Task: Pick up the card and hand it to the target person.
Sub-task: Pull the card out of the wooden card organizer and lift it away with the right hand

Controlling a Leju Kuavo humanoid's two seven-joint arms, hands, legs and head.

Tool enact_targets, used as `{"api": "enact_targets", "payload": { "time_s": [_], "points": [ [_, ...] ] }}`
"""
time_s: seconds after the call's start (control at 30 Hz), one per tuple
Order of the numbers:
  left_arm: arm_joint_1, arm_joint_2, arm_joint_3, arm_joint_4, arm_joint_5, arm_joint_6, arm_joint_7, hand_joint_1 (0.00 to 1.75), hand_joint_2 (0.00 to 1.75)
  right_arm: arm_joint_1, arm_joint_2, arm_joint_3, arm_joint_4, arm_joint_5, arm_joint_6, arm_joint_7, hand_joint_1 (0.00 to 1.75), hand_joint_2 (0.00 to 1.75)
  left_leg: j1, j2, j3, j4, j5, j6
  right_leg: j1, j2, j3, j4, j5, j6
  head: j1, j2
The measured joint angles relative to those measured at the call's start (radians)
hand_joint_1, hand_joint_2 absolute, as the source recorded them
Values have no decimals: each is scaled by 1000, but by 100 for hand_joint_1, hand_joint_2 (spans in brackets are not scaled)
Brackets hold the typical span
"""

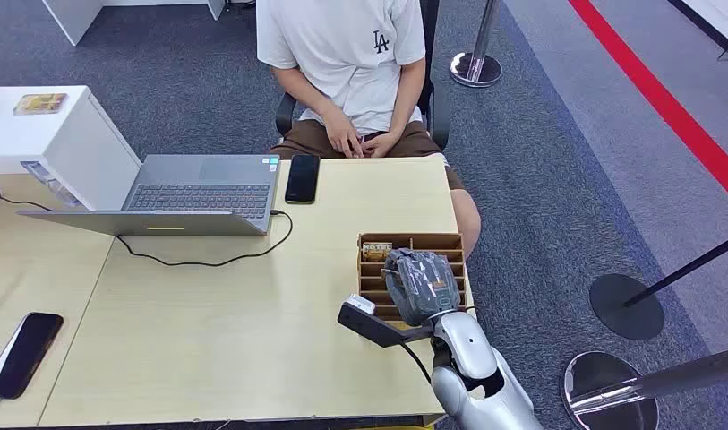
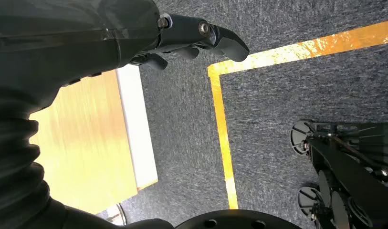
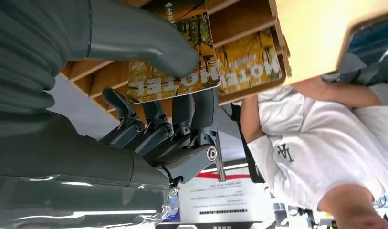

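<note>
1. The right hand (image 1: pixel 420 285) is hovering over the wooden card box (image 1: pixel 412 243) near the right edge of the table (image 1: pixel 235 331), covering most of its slots in the head view.
2. In the right wrist view, the right hand (image 3: pixel 173 95) is pinching a card (image 3: pixel 175 62) between its thick thumb (image 3: pixel 149 45) and the darker fingers (image 3: pixel 201 114); the card is yellow with autumn trees and the letters "HOTEL" printed on it.
3. The held card is sitting at the box's slots; whether it is fully clear of the dividers cannot be told.
4. A second card (image 3: pixel 251 62) with the same print is standing in the neighbouring slot, just beside the held one.
5. A person (image 1: pixel 351 63) in a white shirt is sitting in a chair at the far side of the table, hands resting in the lap.
6. The left hand (image 2: pixel 182 40) is hanging beside the table edge over grey carpet, fingers loosely curled and holding nothing.
7. A laptop (image 1: pixel 199 193) is sitting open on the table with a phone (image 1: pixel 303 178) just beside it, and another phone (image 1: pixel 24 354) is lying near the table's left corner.
</note>
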State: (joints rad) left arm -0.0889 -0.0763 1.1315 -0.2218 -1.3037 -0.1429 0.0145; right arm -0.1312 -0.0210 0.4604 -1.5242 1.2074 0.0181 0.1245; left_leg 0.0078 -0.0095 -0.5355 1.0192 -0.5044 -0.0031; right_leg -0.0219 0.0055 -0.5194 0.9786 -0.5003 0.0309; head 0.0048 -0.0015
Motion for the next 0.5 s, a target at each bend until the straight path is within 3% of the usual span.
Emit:
{"api": "enact_targets", "payload": {
  "time_s": [0.37, 0.5],
  "points": [
    [0, -2, 0, 0, 2, 5, 1, 0, 175, 5, -21, 0, -80, -3, 13, -20, 150, 175, 0, 0, 0, 0, 0, 0, 0, 0, 0, 0, 0, 0, 0, 0],
    [0, -2, 0, 0, 2, 6, 2, 0, 175, 4, -26, 0, -114, -66, 16, -73, 150, 175, 0, 0, 0, 0, 0, 0, 0, 0, 0, 0, 0, 0, 0, 0]
  ]
}}
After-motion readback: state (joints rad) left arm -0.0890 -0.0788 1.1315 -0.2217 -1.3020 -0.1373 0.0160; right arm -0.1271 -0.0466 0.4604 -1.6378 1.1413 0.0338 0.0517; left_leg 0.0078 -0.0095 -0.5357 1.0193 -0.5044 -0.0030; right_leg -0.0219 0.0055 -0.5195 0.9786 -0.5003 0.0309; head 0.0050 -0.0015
